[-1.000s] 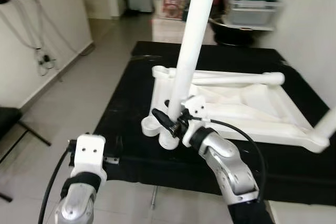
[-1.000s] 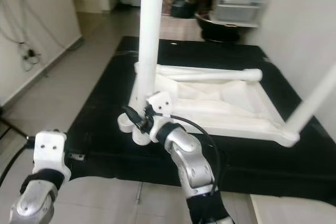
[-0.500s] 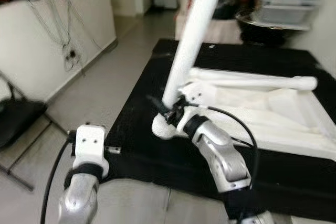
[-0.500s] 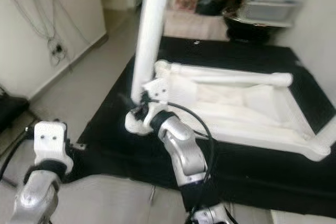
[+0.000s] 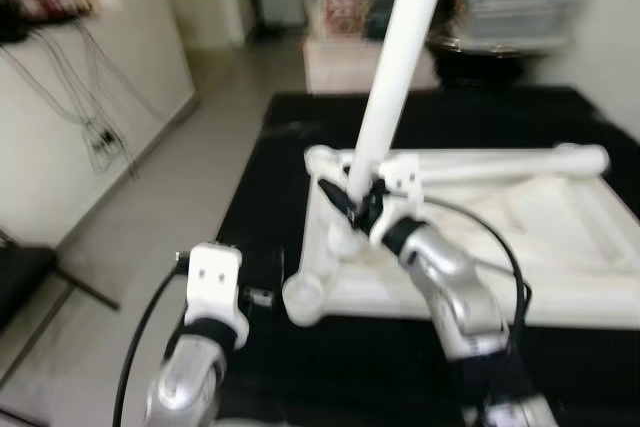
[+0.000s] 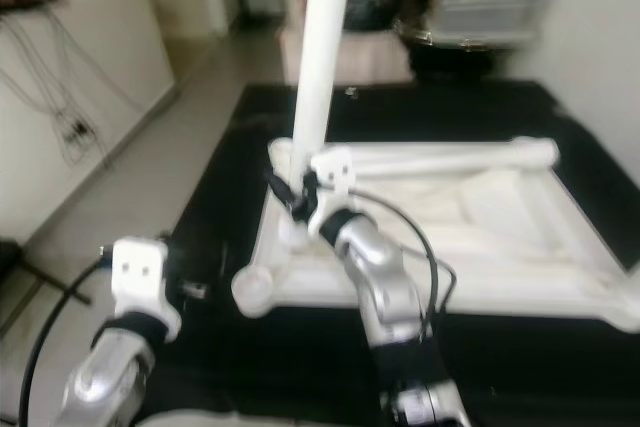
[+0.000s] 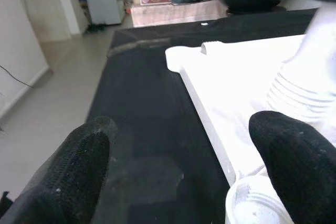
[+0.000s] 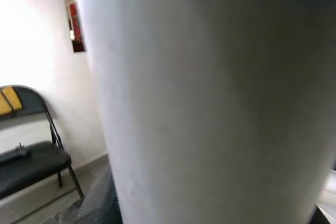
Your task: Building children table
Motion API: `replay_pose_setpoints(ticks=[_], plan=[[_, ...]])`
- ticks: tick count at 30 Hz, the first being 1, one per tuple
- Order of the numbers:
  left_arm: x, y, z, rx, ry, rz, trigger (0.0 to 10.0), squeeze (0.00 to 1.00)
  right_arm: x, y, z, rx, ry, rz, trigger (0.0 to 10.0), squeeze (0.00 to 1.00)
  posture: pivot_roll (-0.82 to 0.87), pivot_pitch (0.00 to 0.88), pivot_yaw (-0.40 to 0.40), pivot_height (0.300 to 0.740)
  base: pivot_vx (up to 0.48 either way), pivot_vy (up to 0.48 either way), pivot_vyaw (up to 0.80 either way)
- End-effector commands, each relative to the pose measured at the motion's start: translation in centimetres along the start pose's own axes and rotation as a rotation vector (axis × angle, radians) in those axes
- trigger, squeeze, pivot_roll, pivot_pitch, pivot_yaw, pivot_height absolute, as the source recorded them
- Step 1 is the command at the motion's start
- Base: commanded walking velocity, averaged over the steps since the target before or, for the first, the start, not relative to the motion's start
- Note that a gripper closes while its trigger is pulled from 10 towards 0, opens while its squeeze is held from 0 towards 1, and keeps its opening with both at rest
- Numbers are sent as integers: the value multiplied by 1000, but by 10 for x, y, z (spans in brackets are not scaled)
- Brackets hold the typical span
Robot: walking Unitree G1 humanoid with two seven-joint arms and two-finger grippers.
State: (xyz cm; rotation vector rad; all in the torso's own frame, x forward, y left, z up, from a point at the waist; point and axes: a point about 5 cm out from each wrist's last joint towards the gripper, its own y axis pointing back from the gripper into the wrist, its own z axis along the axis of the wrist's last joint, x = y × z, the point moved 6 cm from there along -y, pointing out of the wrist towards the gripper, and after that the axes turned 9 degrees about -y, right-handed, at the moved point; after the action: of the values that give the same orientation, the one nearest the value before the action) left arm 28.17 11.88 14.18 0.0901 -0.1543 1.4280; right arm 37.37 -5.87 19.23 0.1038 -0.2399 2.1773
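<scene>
The white children's table top (image 5: 545, 237) lies upside down on a black mat (image 5: 265, 177). My right gripper (image 5: 352, 203) is shut on a long white table leg (image 5: 397, 67) near its lower end, over the left rail of the frame. The leg leans up and to the right, and in the right wrist view the leg (image 8: 210, 98) is very close. The near corner socket (image 5: 302, 304) stands empty. My left arm (image 5: 215, 287) hovers just left of that corner. In the left wrist view my left gripper (image 7: 184, 171) is open, with the frame's edge (image 7: 210, 82) and a socket (image 7: 254, 211) ahead of it.
Stacked storage boxes and a dark bowl (image 5: 500, 17) stand behind the mat. A white wall with hanging cables (image 5: 100, 132) runs along the left, with a black folding chair (image 5: 20, 282) beside it. Tiled floor (image 5: 150, 217) lies left of the mat.
The camera has shifted and the picture is blurred. The leg's lower end has moved from the near corner socket to farther along the left rail. My left arm is higher and closer to the corner.
</scene>
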Motion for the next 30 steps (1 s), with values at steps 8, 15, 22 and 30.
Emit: replay_pose_setpoints(ticks=[8, 15, 22, 30], plan=[[-18, 22, -26, 103, -27, -139, 10000, 0, 17, -8, 3, 14, -19, 98, 10000, 0, 71, 0, -17, 740, 0, 163, 0], [-14, 45, -57, 205, -7, -108, 10000, 0, 25, -7, 5, 64, -34, 211, 10000, 0, 70, 26, -31, 740, 0, 0, 0], [-32, 54, -56, 187, 38, -222, 10000, 0, 4, -15, 18, 70, 7, 183, 10000, 0, 70, 34, -37, 740, 0, 0, 0], [-42, 56, -28, 73, 55, -321, 0, 0, -7, -7, 31, 76, 7, 257, 10000, 0, 68, 62, -36, 740, 0, 0, 0]])
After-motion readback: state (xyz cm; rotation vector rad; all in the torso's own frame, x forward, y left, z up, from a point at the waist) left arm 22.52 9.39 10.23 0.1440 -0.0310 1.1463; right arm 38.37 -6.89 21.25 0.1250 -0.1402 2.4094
